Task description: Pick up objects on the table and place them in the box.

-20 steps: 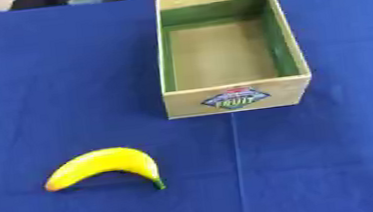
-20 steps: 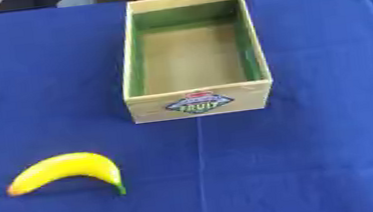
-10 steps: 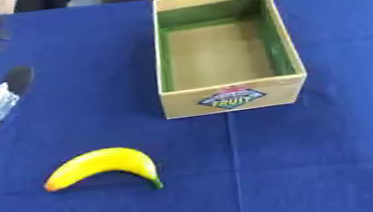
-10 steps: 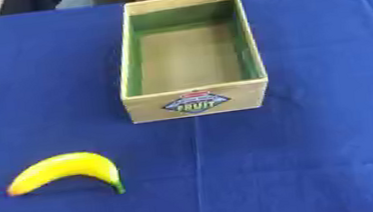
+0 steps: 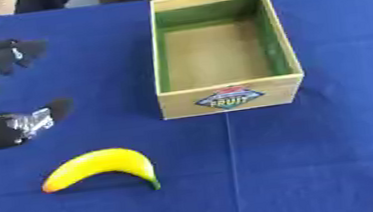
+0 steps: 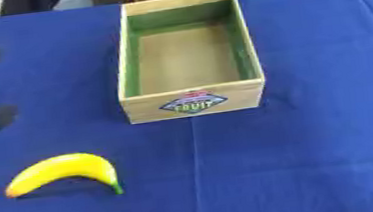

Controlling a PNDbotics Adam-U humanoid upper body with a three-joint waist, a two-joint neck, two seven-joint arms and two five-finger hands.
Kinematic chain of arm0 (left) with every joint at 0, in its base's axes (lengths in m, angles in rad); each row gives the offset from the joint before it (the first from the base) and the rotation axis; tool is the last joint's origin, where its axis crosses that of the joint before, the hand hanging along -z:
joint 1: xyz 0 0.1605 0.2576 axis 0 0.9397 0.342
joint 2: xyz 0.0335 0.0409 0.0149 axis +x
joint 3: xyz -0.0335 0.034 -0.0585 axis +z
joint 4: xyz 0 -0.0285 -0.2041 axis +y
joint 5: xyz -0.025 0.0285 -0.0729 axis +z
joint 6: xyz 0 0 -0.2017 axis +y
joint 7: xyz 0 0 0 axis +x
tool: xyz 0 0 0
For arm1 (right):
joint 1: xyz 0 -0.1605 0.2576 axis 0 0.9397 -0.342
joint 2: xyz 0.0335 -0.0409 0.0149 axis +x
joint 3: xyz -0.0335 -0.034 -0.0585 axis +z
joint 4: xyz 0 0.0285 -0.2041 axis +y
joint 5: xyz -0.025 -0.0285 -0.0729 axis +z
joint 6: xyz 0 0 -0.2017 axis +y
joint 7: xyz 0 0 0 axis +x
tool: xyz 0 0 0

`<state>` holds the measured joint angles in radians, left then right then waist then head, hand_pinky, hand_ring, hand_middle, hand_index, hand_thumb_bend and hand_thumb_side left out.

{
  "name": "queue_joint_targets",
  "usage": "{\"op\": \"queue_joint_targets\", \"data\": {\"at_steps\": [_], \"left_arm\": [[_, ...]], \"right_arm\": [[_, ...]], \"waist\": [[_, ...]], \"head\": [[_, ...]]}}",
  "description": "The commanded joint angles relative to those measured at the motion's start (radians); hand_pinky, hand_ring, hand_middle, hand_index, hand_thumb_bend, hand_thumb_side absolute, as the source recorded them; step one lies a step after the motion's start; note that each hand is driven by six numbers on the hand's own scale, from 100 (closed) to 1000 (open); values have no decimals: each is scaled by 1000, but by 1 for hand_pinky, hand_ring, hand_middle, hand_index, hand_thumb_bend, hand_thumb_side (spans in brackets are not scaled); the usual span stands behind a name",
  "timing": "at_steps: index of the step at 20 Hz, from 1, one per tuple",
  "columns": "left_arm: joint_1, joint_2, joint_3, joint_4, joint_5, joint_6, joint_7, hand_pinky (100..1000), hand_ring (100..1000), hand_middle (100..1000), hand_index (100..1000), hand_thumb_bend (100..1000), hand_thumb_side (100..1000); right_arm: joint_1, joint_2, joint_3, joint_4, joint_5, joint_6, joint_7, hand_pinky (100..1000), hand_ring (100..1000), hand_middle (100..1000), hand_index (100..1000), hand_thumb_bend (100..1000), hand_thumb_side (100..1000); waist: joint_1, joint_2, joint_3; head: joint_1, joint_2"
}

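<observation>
Yellow banana (image 5: 102, 167) lies on the blue worktop (image 5: 336, 151), near the open-topped box (image 5: 219, 49). My left hand (image 5: 0, 99) hovers beyond it, fingers spread, holding nothing.

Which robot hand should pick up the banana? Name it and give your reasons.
The left robot hand. It is the only one in view, open above the blue tablecloth at the left edge, just up-left of the banana. The right shows nowhere. The box sits empty beyond.
</observation>
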<state>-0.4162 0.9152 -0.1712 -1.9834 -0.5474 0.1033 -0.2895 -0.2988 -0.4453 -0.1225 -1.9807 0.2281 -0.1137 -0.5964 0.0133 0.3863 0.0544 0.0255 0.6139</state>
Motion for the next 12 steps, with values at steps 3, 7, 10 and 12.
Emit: {"op": "queue_joint_targets", "data": {"at_steps": [3, 7, 10, 12], "left_arm": [[-23, 44, -23, -17, -6, 2, -92, 695, 798, 804, 971, 560, 775], [-37, 36, -50, -17, -13, 4, -164, 692, 791, 781, 952, 573, 719], [-50, 24, -65, -17, -10, 10, -188, 683, 778, 755, 932, 578, 707], [-58, 17, -74, -17, -7, 17, -199, 680, 774, 739, 918, 580, 689]], "right_arm": [[-6, -29, -2, -19, 2, -1, 4, 780, 741, 756, 912, 100, 1000], [-6, -27, -1, -19, 1, -1, 6, 780, 741, 755, 912, 100, 1000], [-6, -26, -1, -19, 1, -2, 7, 781, 741, 755, 912, 100, 981], [-6, -25, 0, -19, 0, -2, 8, 781, 741, 755, 912, 100, 1000]], "waist": [[2, -22, -2], [0, -21, -5], [-1, -20, -5], [-3, -19, -5]], "head": [[5, -3], [9, 2], [11, 7], [12, 8]]}}
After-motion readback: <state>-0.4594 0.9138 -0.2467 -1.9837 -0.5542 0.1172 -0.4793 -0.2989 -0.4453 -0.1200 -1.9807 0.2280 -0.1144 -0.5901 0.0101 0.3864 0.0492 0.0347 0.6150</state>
